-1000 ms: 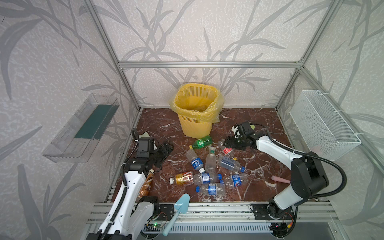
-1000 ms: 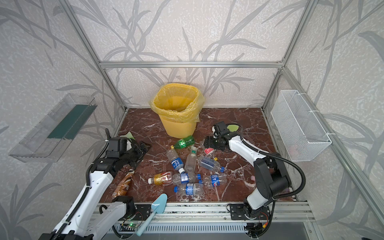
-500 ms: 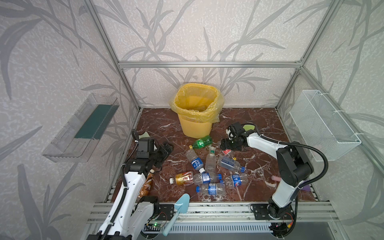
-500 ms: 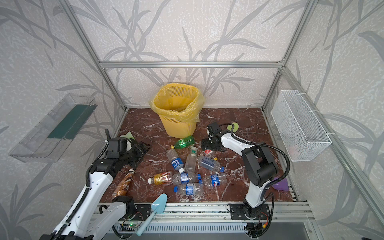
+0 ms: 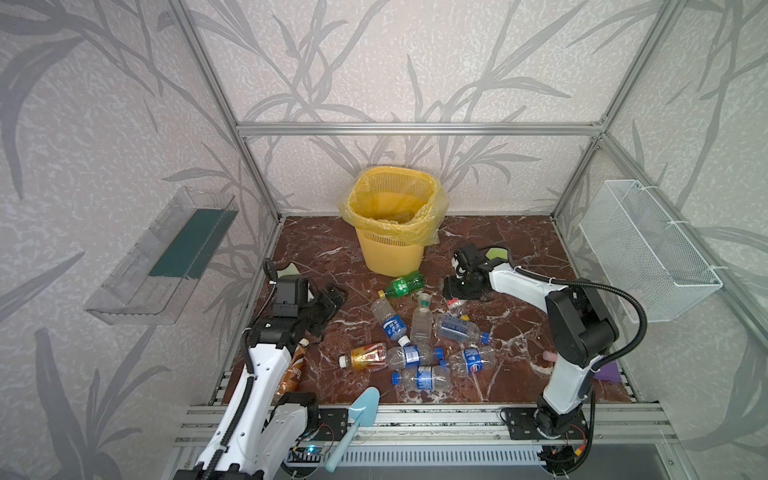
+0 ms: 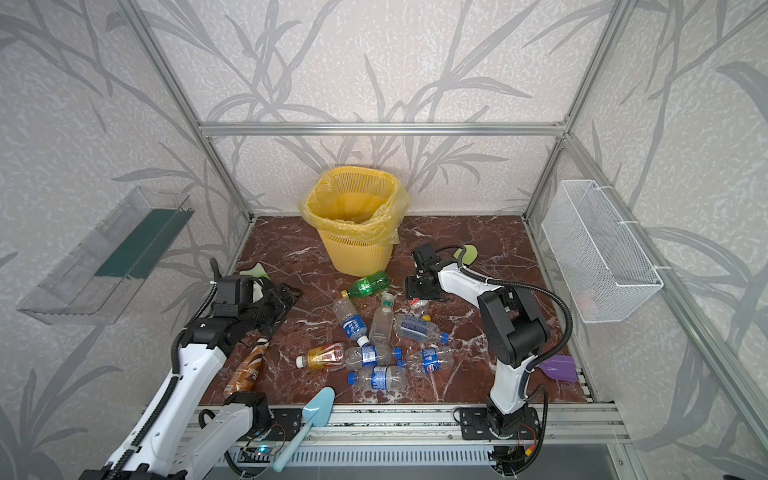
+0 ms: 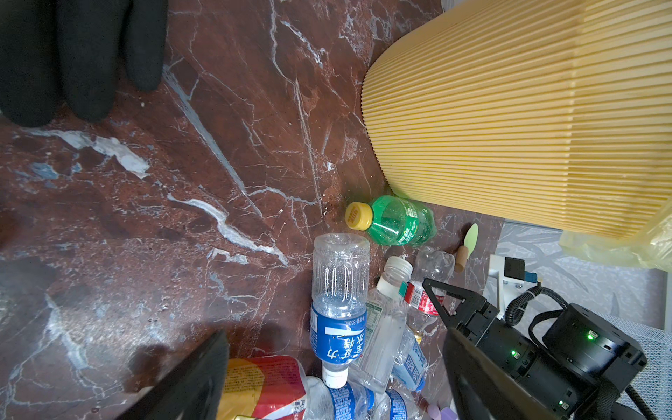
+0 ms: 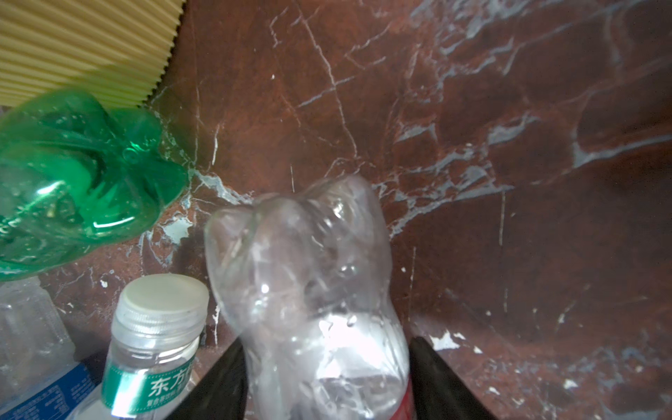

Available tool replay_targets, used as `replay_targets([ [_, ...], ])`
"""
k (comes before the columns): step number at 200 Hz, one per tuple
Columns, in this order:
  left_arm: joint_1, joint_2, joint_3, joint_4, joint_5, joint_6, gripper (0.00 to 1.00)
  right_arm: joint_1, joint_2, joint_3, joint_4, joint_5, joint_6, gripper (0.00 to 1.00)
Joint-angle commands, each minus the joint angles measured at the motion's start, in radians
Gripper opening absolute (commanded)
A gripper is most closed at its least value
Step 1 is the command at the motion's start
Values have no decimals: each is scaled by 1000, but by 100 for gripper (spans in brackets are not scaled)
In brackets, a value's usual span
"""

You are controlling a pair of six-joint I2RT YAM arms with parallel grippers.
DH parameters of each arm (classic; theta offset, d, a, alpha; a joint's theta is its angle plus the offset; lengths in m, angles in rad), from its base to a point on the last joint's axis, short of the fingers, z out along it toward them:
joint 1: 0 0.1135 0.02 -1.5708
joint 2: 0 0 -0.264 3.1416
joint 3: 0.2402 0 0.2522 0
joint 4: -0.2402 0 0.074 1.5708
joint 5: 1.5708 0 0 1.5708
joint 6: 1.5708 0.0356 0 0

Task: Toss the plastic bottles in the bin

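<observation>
Across the front rail, a light-blue plastic toy shovel is lying. Beyond it, clear plastic bottles with blue labels are lying scattered on the red-brown marble surface. At left, the left hand is hovering with fingers spread wide, holding nothing. At right, the right hand is clasping a crumpled clear plastic bottle with a red label, its fingers pressing both sides. A green plastic bottle is lying just beside the yellow lattice bin, which is standing farthest back.
</observation>
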Motion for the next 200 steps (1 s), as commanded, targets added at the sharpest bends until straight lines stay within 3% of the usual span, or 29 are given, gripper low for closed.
replay_targets([
  [1, 2, -21, -16, -8, -9, -4, 92, -19, -16, -14, -36, 34, 23, 63],
  [107, 3, -9, -33, 13, -9, -8, 92, -145, -189, -182, -32, 56, 71, 62],
  [200, 2, 34, -40, 42, 9, -5, 92, -366, -511, -463, 45, -127, 194, 61],
])
